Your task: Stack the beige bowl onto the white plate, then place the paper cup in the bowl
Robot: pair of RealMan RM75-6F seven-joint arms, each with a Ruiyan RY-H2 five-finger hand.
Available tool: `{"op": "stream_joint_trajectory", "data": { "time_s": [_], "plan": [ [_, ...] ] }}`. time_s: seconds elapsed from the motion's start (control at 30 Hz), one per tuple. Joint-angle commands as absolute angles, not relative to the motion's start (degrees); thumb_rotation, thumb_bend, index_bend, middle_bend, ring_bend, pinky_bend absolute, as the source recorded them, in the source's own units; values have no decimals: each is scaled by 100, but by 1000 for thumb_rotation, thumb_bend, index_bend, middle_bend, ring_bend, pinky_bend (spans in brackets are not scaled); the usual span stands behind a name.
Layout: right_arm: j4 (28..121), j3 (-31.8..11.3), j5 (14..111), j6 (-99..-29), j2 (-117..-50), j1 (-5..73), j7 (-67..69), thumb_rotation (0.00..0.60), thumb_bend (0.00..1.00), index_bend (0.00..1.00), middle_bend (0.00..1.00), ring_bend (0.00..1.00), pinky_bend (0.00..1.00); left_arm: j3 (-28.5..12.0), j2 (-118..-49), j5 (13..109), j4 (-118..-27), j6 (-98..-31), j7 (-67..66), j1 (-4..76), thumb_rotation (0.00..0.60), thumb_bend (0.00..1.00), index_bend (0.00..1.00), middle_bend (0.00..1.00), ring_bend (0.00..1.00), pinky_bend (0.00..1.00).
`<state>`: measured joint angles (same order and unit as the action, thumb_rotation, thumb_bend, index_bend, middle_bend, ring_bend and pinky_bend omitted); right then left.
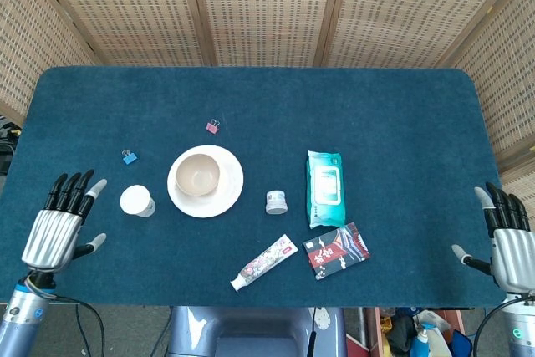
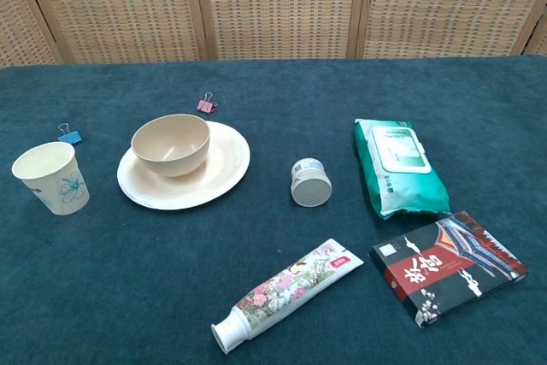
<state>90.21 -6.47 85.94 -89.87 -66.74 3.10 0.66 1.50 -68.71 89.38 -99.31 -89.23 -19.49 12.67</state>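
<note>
The beige bowl (image 1: 199,175) (image 2: 171,144) sits upright on the white plate (image 1: 227,187) (image 2: 226,169), left of the table's middle. The paper cup (image 1: 136,201) (image 2: 53,177) stands upright on the cloth to the left of the plate, apart from it. My left hand (image 1: 58,225) hovers at the table's near left edge, well away from the cup, fingers spread and holding nothing. My right hand (image 1: 506,240) is at the near right edge, fingers apart and empty. Neither hand shows in the chest view.
A small jar (image 1: 276,202) lies right of the plate. A teal wipes pack (image 1: 324,187), a dark packet (image 1: 336,250) and a toothpaste tube (image 1: 264,262) lie toward the right and front. A pink clip (image 1: 212,126) and a blue clip (image 1: 128,156) lie behind the plate and cup.
</note>
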Motion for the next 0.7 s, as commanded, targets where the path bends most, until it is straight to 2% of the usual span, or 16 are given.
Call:
{"op": "stream_joint_trajectory", "data": {
  "time_s": [0.03,0.2,0.33,0.43,0.7],
  "plan": [
    [9026,-638,8605,-8984,-6676,311,58,600,121,0,0,0,0,244,-6800,9000,-9900,-9067,-1741,1081,600,80,138,0,0,0],
    [9039,-623,8621,-8966,-6676,318,35,600,121,0,0,0,0,296,-6866,8996,-9703,-8961,-1531,1000,600,130,239,0,0,0],
    [9042,-624,8612,-8967,-6674,313,45,600,121,0,0,0,0,184,-6950,9000,-9603,-8846,-1409,1066,600,175,354,0,0,0],
    [9039,-625,8609,-8958,-6671,316,54,600,121,0,0,0,0,41,-6967,8923,-9578,-8494,-1435,1290,600,194,411,0,0,0],
    [9033,-644,8581,-8975,-6651,303,128,600,121,0,0,0,0,-200,-6997,8604,-9510,-7835,-1672,1647,600,222,442,0,0,0]
  ]
}}
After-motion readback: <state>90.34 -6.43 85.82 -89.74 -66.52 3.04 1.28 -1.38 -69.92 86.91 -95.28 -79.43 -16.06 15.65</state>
